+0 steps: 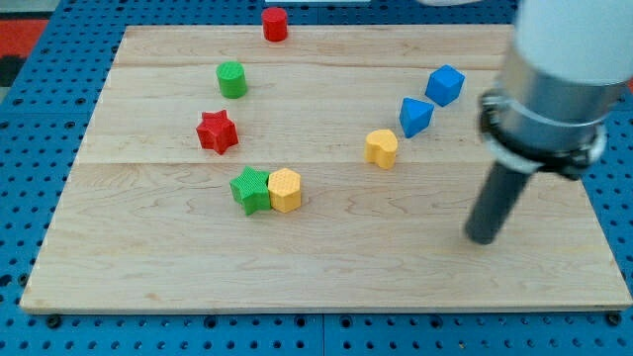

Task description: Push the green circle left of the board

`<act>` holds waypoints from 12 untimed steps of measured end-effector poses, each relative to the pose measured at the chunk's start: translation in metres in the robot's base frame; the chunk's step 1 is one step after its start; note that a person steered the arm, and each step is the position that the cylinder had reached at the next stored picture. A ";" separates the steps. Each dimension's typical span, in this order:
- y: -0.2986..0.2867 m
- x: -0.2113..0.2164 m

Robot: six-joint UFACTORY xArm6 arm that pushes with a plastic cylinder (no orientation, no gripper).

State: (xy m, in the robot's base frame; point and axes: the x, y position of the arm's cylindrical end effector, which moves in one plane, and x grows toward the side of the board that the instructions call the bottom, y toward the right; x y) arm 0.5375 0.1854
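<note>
The green circle (232,79) stands on the wooden board (326,267) in the upper left part. My tip (482,237) moves over the board at the view's right, far from the green circle, below and right of the blue blocks. No block touches the tip.
A red cylinder (275,23) sits at the top edge. A red star (217,133) lies below the green circle. A green star (250,189) touches a yellow hexagon (285,190). A yellow heart (381,148), a blue triangle-like block (415,116) and a blue cube (445,85) lie right of centre.
</note>
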 end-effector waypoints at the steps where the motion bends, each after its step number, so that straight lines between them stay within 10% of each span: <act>1: 0.047 -0.028; 4: 0.159 -0.059; 7: 0.128 -0.243; 12: -0.205 -0.297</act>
State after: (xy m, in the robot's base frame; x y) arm 0.2406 -0.0192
